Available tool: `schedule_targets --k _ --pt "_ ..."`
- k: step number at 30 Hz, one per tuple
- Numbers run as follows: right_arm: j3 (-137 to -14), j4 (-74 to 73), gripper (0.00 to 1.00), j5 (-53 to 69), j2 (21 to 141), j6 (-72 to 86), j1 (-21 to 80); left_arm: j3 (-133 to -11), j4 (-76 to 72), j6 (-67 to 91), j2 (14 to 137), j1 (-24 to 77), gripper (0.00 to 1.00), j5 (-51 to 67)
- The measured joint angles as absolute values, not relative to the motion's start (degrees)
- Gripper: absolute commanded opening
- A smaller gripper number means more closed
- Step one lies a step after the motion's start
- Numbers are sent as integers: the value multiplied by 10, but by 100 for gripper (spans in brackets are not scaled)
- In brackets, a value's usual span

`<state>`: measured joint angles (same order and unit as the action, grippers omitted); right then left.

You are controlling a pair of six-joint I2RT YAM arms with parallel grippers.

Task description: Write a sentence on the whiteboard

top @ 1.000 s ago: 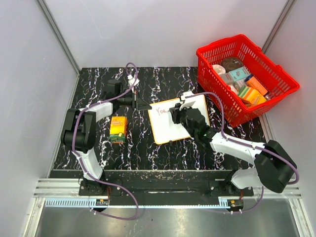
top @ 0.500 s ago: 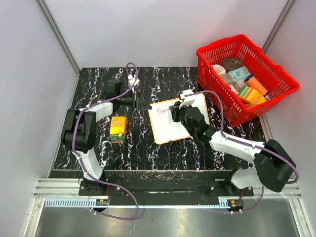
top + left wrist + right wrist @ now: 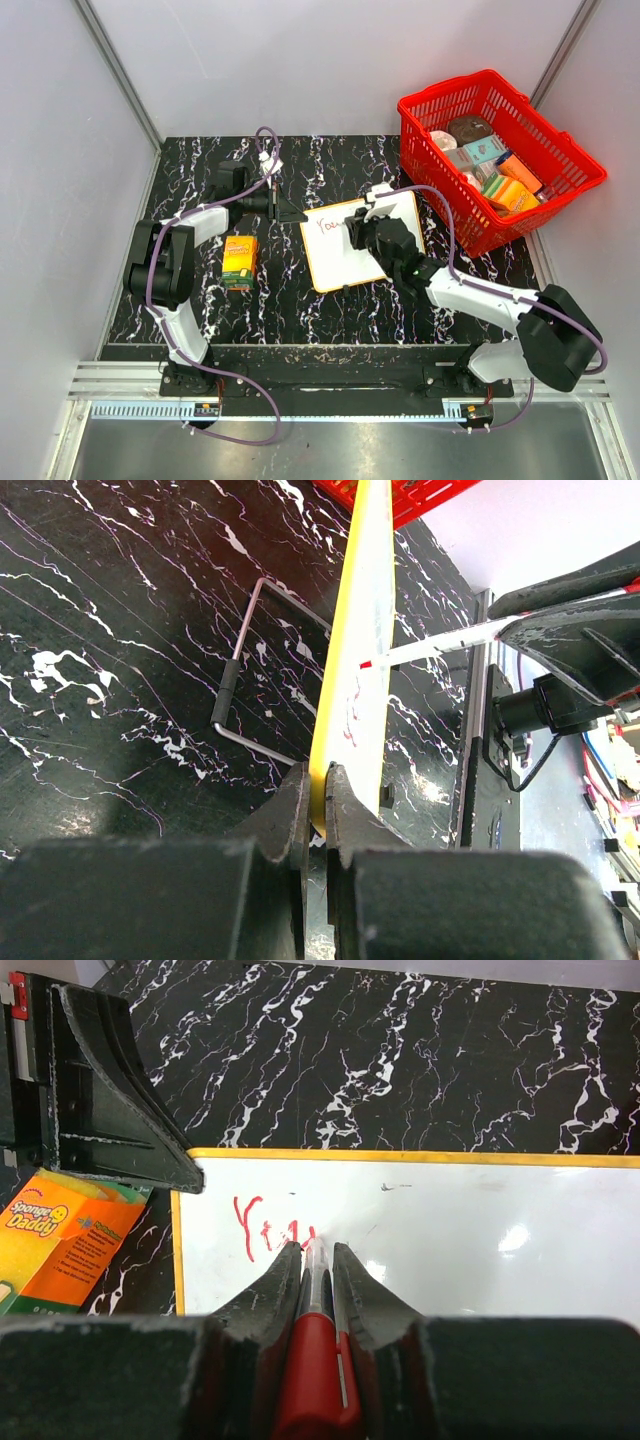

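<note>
Whiteboard (image 3: 332, 262) writing, early stage. Right fingers (image 3: 312, 1250) are closed on a red marker (image 3: 318, 1360), its tip touching the board beside the sentence (image 3: 262, 1232). Only a rough "You" is written, so most of the words are judged still to come. Left fingers (image 3: 317, 780) pinch the board's yellow rim, holding it at mid-counter (image 3: 200, 310). Only the left wrist view shows a wire bracket (image 3: 245, 670) beside the board, and the right wrist and top external views make the letters legible.
</note>
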<state>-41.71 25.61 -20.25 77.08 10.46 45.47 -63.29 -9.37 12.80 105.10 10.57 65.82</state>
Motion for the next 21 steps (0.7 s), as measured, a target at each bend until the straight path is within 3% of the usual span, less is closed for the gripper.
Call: schedule_targets --k 21 --pt "-399 242 0 -195 708 112 437 -633 -89 124 1050 108 0 659"
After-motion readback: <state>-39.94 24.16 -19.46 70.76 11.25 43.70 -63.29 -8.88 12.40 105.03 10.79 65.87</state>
